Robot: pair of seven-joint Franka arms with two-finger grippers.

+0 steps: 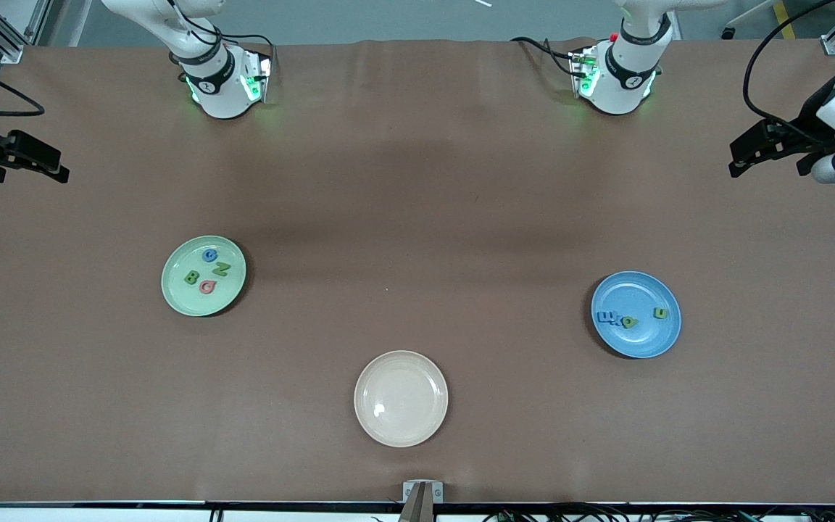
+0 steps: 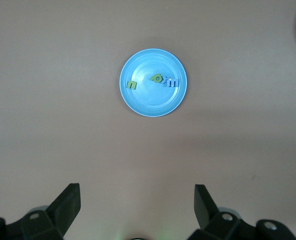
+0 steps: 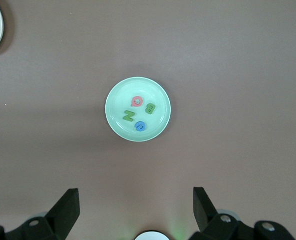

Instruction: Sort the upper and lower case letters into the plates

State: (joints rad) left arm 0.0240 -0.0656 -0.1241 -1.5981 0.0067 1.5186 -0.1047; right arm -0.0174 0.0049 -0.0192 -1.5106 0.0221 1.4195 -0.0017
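A: Nearest the front camera: cream plate (image 1: pixel 401 398), bare, about midway between the two arms' ends of the table.

B: Noted. Next out?

A: Blue plate (image 1: pixel 636 314), toward the left arm's end, flat on the brown table (image 1: pixel 417 181). Holds four letters: two blue pieces (image 1: pixel 609 317) touching each other, green piece (image 1: pixel 628 322) right against them, another green piece (image 1: pixel 660 313) apart near the rim. Same four visible from the left wrist view (image 2: pixel 160 79).

B: And the mint one?

A: Mint green plate (image 1: pixel 204 275), slightly farther from the camera, toward the right arm's end. Holds green B (image 1: pixel 191 277), green Z (image 1: pixel 221 269), blue round piece (image 1: pixel 209 254), pink-red round piece (image 1: pixel 206 287). All four apart, none touching.

B: Grippers?

A: Left gripper (image 1: pixel 740 156) parked high over the table's edge at its own end, fingers spread wide, holding nothing. Right gripper (image 1: pixel 44 163) likewise over its own end, spread wide, empty. Both arms waiting.
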